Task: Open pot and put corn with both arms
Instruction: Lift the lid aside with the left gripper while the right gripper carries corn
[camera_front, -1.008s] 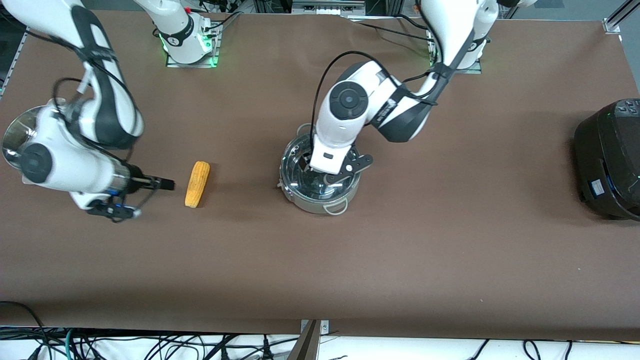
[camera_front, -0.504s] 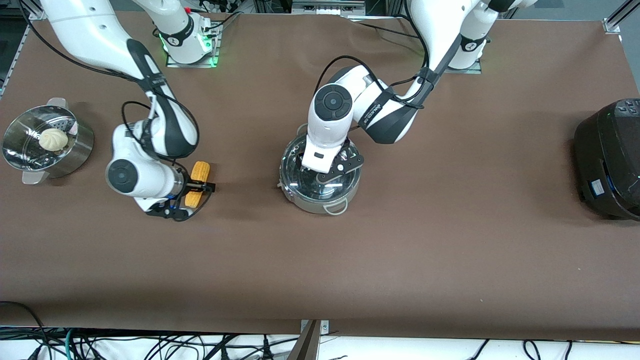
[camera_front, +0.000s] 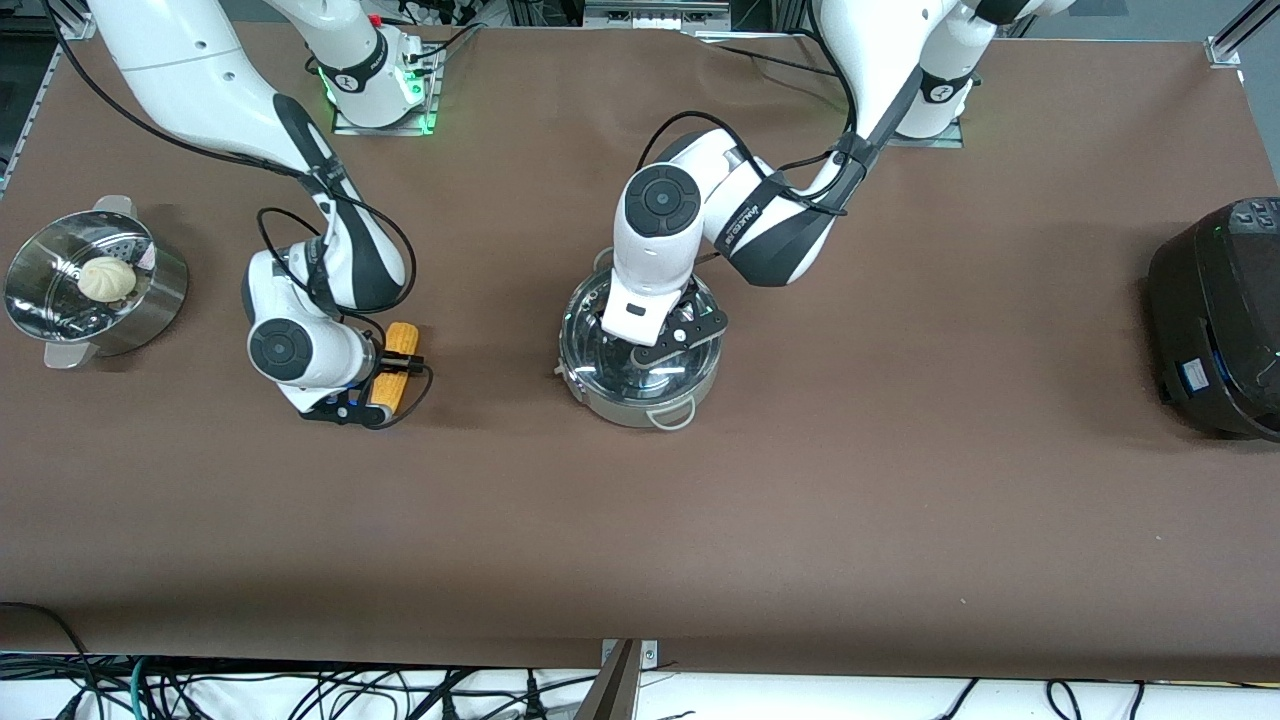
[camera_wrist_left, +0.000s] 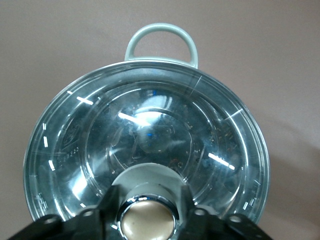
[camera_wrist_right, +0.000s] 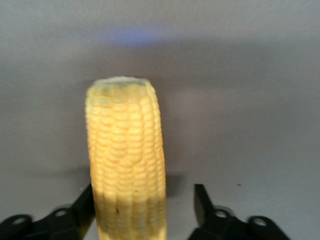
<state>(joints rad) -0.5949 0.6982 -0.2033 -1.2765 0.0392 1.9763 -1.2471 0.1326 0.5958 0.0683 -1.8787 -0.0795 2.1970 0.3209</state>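
R gripper (camera_front: 392, 372) now brought down astride the corn (camera_front: 396, 366) beside the pot (camera_front: 640, 355); fingers apart, nothing held. L gripper (camera_wrist_left: 148, 220) set round lid knob (camera_wrist_left: 148, 220), grip can't be told. Lid on.

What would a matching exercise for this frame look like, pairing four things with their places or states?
Things:
1. corn
2. glass lid
3. white bun
4. left gripper

Places or states:
A. in the steamer pot at the right arm's end of the table
B. at the lid's tan knob
C. lying on the table between the open fingers of the right gripper
D. closed on the pot

Pairs: 1-C, 2-D, 3-A, 4-B
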